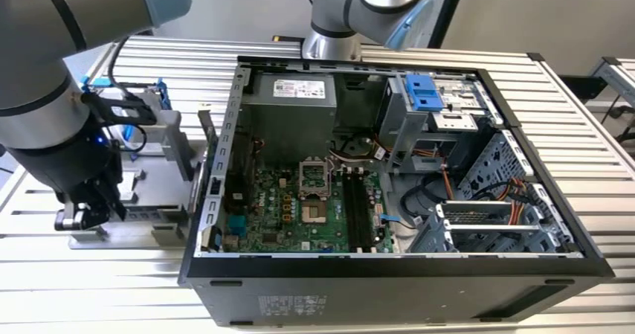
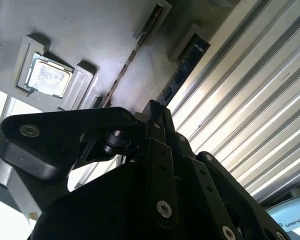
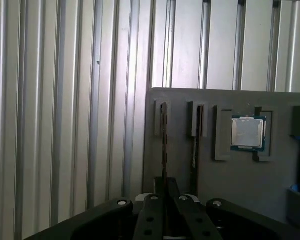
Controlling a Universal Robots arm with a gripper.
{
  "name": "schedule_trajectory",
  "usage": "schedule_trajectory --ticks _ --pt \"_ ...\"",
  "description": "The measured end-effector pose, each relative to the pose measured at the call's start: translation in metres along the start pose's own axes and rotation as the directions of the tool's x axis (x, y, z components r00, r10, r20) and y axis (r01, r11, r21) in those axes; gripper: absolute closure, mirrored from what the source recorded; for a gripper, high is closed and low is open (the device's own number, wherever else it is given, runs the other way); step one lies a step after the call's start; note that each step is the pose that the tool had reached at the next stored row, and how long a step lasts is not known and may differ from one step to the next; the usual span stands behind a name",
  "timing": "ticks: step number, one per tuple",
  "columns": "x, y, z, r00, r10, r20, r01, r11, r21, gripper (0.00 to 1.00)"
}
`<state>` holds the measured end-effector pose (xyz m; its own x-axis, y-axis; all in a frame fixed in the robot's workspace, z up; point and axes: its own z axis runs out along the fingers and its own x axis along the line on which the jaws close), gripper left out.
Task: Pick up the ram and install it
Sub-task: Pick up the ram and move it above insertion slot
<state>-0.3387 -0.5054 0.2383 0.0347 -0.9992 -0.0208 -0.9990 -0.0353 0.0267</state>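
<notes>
The ram (image 3: 164, 135) is a thin dark stick held on edge above the grey holder plate (image 3: 270, 185). In the second wrist view the ram (image 2: 132, 55) runs straight into my fingertips. My gripper (image 3: 165, 182) sits at the stick's middle, its fingers drawn together on it with the stick lifted out of its slot. In the exterior view my gripper (image 1: 85, 216) is low over the holder (image 1: 149, 226), at the exterior view's left of the open computer case (image 1: 397, 267). The black memory slots (image 1: 358, 207) on the motherboard lie inside the case.
A second dark stick (image 3: 195, 142) stands in the neighbouring slot, and a square processor chip (image 3: 247, 132) lies in a recess beyond it. A boxy part with blue rails (image 1: 149, 118) rises at the holder's far end. Another arm's base (image 1: 343, 21) stands behind the case. The ribbed metal table (image 1: 89, 289) surrounds everything.
</notes>
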Motion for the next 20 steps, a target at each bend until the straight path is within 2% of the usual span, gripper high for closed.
schedule_trajectory --ticks 12,16,20 --pt "-0.0002 0.0003 -0.0101 1.0 0.007 0.0007 -0.007 1.0 0.0002 1.0" --pt "-0.0004 0.0005 -0.019 0.9999 0.011 0.0013 -0.011 0.9999 0.0002 1.0" --pt "-0.0007 0.0009 -0.0335 0.9999 0.014 0.0017 -0.014 0.9999 0.0003 1.0"
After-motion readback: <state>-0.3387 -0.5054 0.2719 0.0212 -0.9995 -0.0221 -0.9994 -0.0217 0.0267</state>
